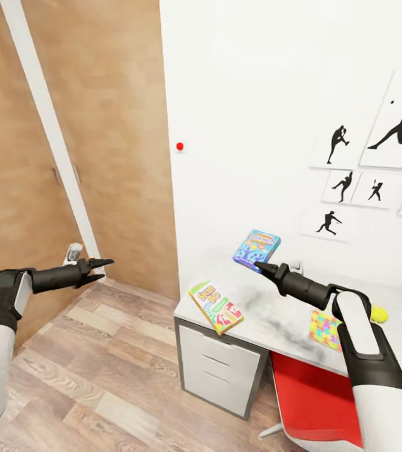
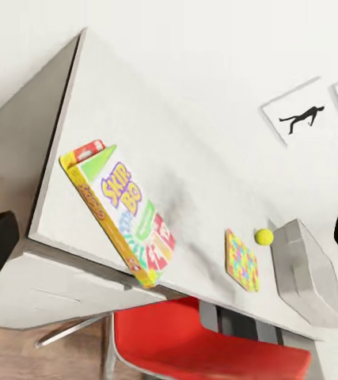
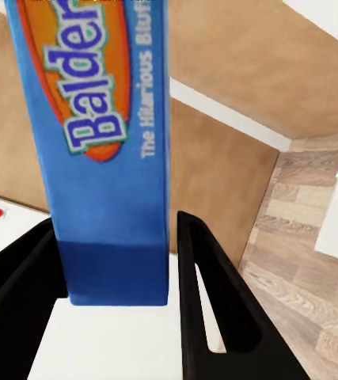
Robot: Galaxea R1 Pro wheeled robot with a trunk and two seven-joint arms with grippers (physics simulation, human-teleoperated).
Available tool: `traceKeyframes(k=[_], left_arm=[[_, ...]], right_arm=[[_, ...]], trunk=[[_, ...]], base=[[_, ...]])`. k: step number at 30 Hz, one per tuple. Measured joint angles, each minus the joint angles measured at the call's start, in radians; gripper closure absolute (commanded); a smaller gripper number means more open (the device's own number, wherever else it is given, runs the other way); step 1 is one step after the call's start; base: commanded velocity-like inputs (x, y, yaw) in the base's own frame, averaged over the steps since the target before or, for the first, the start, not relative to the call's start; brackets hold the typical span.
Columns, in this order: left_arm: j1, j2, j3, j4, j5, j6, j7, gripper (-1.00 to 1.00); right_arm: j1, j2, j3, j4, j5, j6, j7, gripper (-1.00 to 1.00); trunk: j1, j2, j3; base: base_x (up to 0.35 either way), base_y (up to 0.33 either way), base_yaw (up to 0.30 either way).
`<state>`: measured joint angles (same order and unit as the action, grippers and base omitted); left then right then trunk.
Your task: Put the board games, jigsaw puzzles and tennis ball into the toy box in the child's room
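My right gripper [image 1: 262, 267] is shut on the bottom edge of a blue board game box [image 1: 256, 247] and holds it roughly flat in the air above the table [image 1: 270, 317]; the right wrist view shows the box [image 3: 109, 150] between the black fingers [image 3: 208, 293]. A Skip-Bo board game [image 1: 217, 306] lies at the table's left end, overhanging the edge. Further right lie a multicoloured jigsaw puzzle [image 1: 323, 329] and the tennis ball [image 1: 379, 314]. The grey toy box [image 2: 311, 273] stands just past the ball. My left gripper [image 1: 99, 269] hangs open over the floor, left of the table.
A red chair [image 1: 314, 389] is tucked under the table beside the white drawer unit [image 1: 217, 367]. Wooden wardrobe doors [image 1: 69, 125] stand at the left, with wood-plank floor [image 1: 100, 376] in front. Black baseball silhouettes [image 1: 377, 163] hang on the white wall.
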<state>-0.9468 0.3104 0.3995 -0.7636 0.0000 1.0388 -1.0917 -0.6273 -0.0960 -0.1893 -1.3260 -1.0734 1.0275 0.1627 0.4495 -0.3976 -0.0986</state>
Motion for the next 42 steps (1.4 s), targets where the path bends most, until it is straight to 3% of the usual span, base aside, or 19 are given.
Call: traceKeyframes(k=[2,4,8,11,12,15,18,21,34,37,42], left_arm=[[-0.053,-0.043,-0.036,0.038,-0.006,0.0,0.015,-1.0],[-0.114,-0.091,-0.054,0.095,-0.011,0.001,0.066,-1.0],[-0.162,-0.162,-0.063,0.146,-0.012,0.001,0.148,-1.0],[-0.169,-0.182,-0.065,0.154,-0.012,0.001,0.164,-1.0],[-0.17,-0.184,-0.065,0.154,-0.011,0.001,0.165,-1.0],[-0.171,-0.187,-0.065,0.156,-0.009,0.0,0.168,-1.0],[-0.172,-0.185,-0.062,0.156,-0.006,0.0,0.165,-1.0],[-0.172,-0.182,-0.062,0.156,-0.006,0.0,0.161,-1.0],[-0.171,-0.175,-0.062,0.156,-0.006,0.0,0.157,-1.0],[-0.171,-0.175,-0.062,0.156,-0.006,0.0,0.157,-1.0],[-0.171,-0.174,-0.061,0.156,-0.006,0.0,0.157,-1.0]], right_arm=[[-0.03,-0.012,-0.015,0.004,0.006,0.002,-0.028,1.0],[-0.051,-0.043,-0.036,0.011,0.009,0.004,-0.046,1.0],[-0.074,-0.129,-0.048,0.016,-0.013,0.011,-0.054,1.0],[-0.07,-0.212,-0.052,0.031,-0.08,0.013,-0.055,1.0],[-0.068,-0.229,-0.053,0.033,-0.097,0.013,-0.054,1.0],[-0.056,-0.317,-0.057,0.039,-0.201,0.014,-0.055,1.0],[-0.043,-0.373,-0.059,0.049,-0.259,0.014,-0.054,1.0],[-0.039,-0.392,-0.061,0.087,-0.27,0.015,-0.052,1.0],[-0.038,-0.413,-0.065,0.21,-0.28,0.015,-0.044,1.0],[-0.039,-0.433,-0.083,0.234,-0.302,0.015,-0.034,1.0],[-0.038,-0.44,-0.104,0.242,-0.31,0.015,-0.028,1.0]], trunk=[[0.0,0.0,-0.002],[0.0,0.0,-0.004],[0.0,0.0,-0.008],[0.0,0.0,-0.012],[0.0,0.0,-0.013],[0.0,0.0,-0.016],[0.0,0.0,-0.019],[0.0,0.0,-0.022],[0.0,0.0,-0.036],[0.0,0.0,-0.039],[0.0,0.0,-0.045]], base=[[0.0,0.0,-0.226],[0.0,0.0,-0.226],[0.0,0.0,-0.225],[0.0,0.0,-0.225],[0.0,0.0,-0.225],[0.0,0.0,-0.225],[0.0,0.0,-0.224],[0.0,0.0,-0.224],[0.0,0.0,-0.219],[0.0,0.0,-0.176],[0.0,0.0,-0.177]])
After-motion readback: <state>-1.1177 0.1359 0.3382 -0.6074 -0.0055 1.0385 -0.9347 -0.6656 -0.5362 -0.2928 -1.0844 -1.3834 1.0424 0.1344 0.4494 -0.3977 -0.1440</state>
